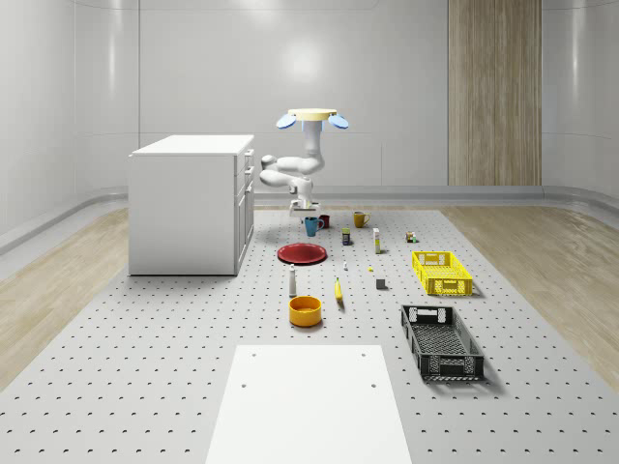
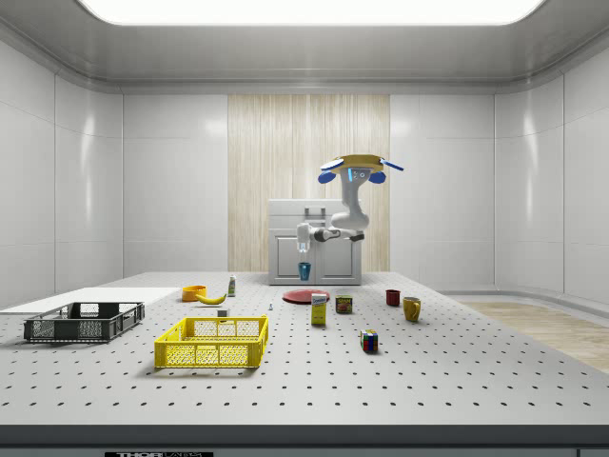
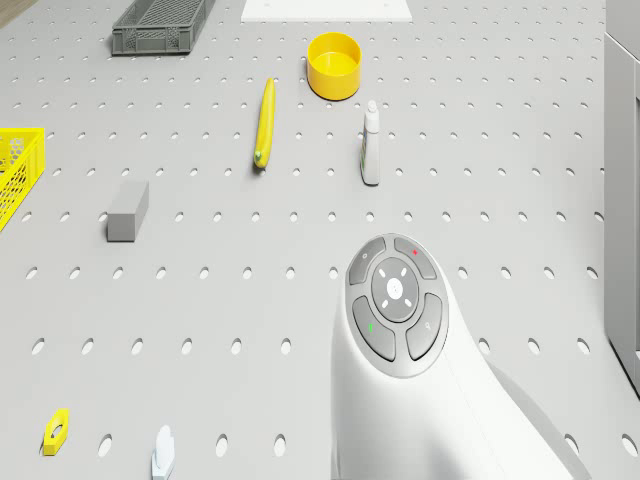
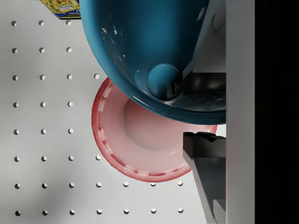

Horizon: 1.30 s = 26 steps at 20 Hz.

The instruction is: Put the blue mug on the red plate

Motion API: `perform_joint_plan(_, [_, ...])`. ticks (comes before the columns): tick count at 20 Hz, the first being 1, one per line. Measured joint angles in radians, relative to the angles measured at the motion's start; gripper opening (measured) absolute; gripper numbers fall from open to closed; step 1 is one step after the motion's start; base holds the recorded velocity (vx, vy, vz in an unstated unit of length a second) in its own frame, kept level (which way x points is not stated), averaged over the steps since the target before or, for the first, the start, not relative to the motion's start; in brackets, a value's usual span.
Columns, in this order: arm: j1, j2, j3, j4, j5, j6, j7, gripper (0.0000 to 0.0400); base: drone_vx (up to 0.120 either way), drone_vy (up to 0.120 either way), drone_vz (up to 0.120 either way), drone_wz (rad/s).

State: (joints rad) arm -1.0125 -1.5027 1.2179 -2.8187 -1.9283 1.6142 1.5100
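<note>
Blue mug (image 4: 140, 51), glossy, upright, held in the air w/ rim up. Red plate (image 4: 140, 140) lies flat on counter (image 4: 46, 140), directly below mug, not touching.

A glossy deep-blue ceramic mug (image 4: 140, 51) hung close before the wrist camera, its rounded wall overlapping the upper rim of a shallow round red plate (image 4: 140, 140) that lay flat below on the pale grey perforated tabletop (image 4: 42, 140). The gripper (image 4: 203, 109) held the mug's wall, one dark finger pad (image 4: 203, 144) showing just beside the mug. A yellow printed label of some package (image 4: 63, 9) peeked past the mug at the tabletop's far part.
</note>
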Motion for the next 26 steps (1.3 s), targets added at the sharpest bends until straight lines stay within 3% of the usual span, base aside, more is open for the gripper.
perform_joint_plan(8, [0.032,-0.008,-0.088,0.055,-0.074,0.057,-0.132,0.0103,0.000,0.000,0.000,0.000])
perform_joint_plan(26, [0.017,0.024,-0.263,0.190,-0.232,0.160,-0.166,0.0101,0.000,0.000,0.000,0.000])
